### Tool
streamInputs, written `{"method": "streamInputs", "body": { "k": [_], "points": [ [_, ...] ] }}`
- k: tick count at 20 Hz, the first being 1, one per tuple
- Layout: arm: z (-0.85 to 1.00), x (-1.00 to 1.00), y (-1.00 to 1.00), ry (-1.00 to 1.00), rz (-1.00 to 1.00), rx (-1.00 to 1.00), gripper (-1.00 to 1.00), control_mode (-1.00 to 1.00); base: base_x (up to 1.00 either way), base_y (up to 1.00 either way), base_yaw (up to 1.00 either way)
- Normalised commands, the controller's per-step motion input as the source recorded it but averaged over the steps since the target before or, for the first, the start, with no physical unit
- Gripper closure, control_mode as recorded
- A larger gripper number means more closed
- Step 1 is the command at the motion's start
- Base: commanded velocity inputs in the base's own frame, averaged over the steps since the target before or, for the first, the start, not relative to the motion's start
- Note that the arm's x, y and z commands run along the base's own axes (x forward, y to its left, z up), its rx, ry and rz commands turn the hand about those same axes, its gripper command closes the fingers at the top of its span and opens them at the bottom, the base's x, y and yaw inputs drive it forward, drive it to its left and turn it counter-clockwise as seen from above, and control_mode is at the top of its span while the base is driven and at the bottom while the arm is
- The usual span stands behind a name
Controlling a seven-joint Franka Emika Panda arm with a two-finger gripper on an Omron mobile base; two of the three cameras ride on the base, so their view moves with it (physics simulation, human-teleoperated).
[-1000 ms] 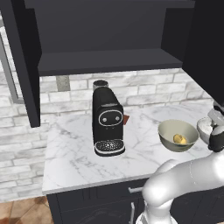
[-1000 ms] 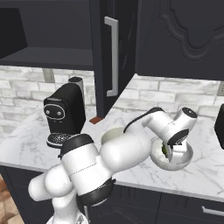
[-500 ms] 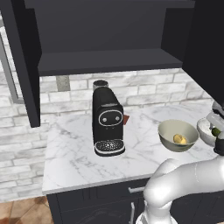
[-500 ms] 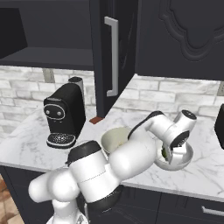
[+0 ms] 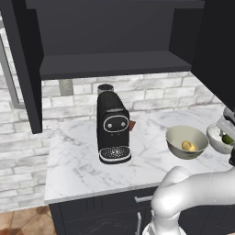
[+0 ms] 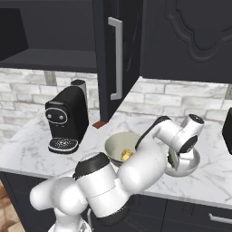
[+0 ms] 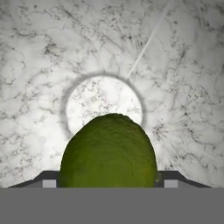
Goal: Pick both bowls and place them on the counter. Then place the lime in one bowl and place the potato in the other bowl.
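Arm: the white arm rises from the base, bends forward over the desk [image 5: 82, 156] and reaches to the right, its wrist turned down over the marbled bowl [image 6: 192, 166].
Hand: the hand [image 6: 186, 144] sits low at the marbled bowl's rim, pointing down into it, seen best in the right base view.
Fingers: their tips barely show in the hand view, one on each side of the lime [image 7: 109, 151]; whether they press on it or stand clear cannot be told.
Lime: a dark green ball, close under the hand camera and inside the marbled bowl; in the left base view it shows as a green spot [image 5: 227, 139] in that bowl.
Marbled bowl: white with grey veins, upright on the desk at the right end, its pale round bottom visible behind the lime in the hand view.
Olive bowl [image 5: 187, 142]: upright on the desk, just left of the marbled bowl and near it.
Potato [image 5: 187, 146]: a yellow lump lying inside the olive bowl.
Coffee machine [image 5: 112, 127]: black, upright on the desk, well to the left of both bowls.
Shelf [image 5: 110, 64]: dark board above the desk, under dark cabinets.
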Motion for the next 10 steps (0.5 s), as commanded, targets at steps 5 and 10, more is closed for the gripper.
{"method": "streamInputs", "body": {
  "k": [5,10],
  "points": [
    [0.00,0.00,0.00,0.01,0.00,0.00,-1.00,-1.00,0.00,0.00,0.00],
    [0.19,0.00,0.00,0.00,0.00,0.00,-1.00,-1.00,0.00,0.00,0.00]
  ]
}}
